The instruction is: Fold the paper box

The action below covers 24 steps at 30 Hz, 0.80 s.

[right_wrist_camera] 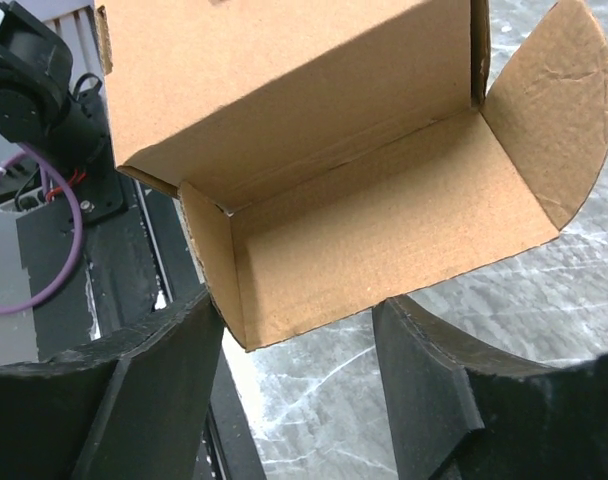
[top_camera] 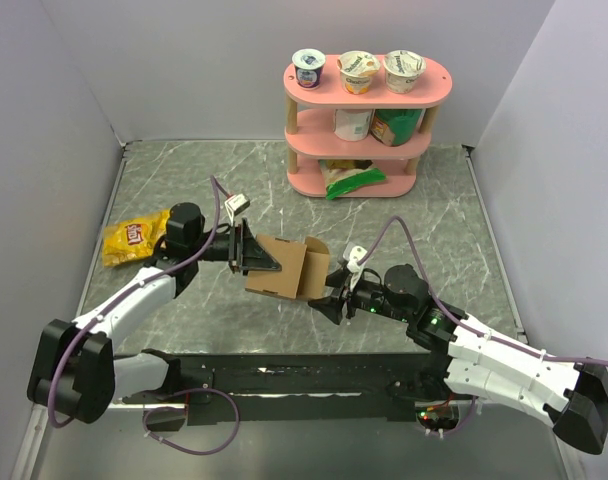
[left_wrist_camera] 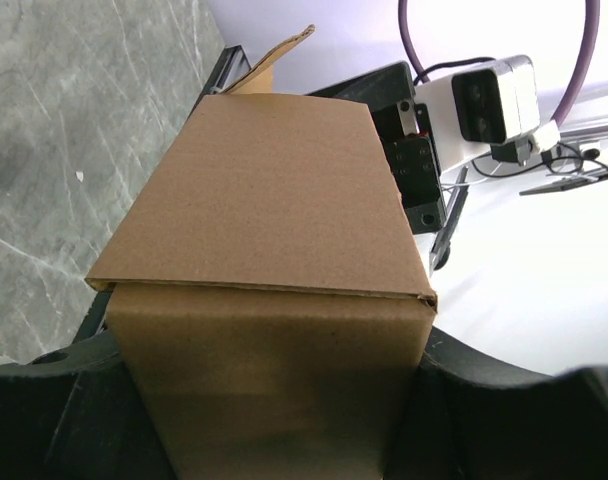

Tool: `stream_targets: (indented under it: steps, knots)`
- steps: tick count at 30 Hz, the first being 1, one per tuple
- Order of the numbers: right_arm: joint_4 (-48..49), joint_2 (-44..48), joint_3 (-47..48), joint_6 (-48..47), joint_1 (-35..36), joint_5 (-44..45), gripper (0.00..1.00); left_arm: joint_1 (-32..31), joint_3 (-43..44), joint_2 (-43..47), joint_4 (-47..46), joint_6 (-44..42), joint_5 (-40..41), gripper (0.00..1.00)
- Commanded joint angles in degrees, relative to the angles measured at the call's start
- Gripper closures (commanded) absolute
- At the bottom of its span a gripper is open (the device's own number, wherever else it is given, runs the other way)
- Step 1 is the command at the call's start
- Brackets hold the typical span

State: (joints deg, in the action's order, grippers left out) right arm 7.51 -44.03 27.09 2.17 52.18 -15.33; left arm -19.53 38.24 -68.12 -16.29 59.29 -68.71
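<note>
— Hanging clear of the desk [top_camera: 184,190], is it, that paper box [top_camera: 287,265]?
— Yes, in mid-air over the middle of the desk and half made: walls up, right end open, a rounded flap [right_wrist_camera: 554,110] sticking out loose.
— Who has it?
— The left fingers [left_wrist_camera: 54,420] are closed across the left end, one on each side wall, and the cardboard fills the gap between them. The right fingers [right_wrist_camera: 134,400] stand apart on either side of the open end's lower edge. Whether they press on it I cannot tell.
— How will it handle?
— Light, I'd judge, and stiff only along its panels (thin board gives at every crease). An unsupported wall would likely buckle inward under a squeeze.
— So where should it be held?
— Near corners and fold lines, across two walls that brace each other, as the left does. The loose flap is better pushed near its hinge than pinched at its tip.
— Anything close by?
— A yellow snack bag [top_camera: 132,242] lies at the left and a pink shelf [top_camera: 369,85] stands at the far side, both well apart from the box.
</note>
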Motion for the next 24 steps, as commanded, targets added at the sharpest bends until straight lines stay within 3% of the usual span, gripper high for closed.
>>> stream_targets:
  steps: [1, 9, 11, 13, 21, 24]
  knots:
    - [2.25, 0.26, 3.23, -0.59, 0.81, -1.54, 0.37, -0.25, -0.88, -0.61, -6.82, 3.73, 0.86, 0.56]
    - [2.86, -0.53, 3.41, -0.68, 1.43, -1.45, 0.41, -0.25, -3.87, -1.23, -21.12, 13.99, -0.37, 0.56]
    - [2.60, -0.53, 3.32, -0.68, 1.61, -0.67, 0.27, -0.07, -5.28, -1.84, -25.78, 17.34, -0.55, 0.56]
    - [2.16, -0.01, 3.14, -1.12, 1.78, -0.40, 0.22, -0.07, -6.15, -2.19, -31.31, 21.82, -0.81, 0.56]
    - [1.90, 2.02, 2.70, -1.65, 2.05, 1.53, 0.22, 0.02, -3.70, -0.88, -18.79, 13.42, -0.82, 0.56]
    - [1.72, 2.37, 2.70, -1.65, 2.13, 1.01, 0.23, 0.02, -1.42, -0.35, -7.81, 6.49, 0.24, 0.56]
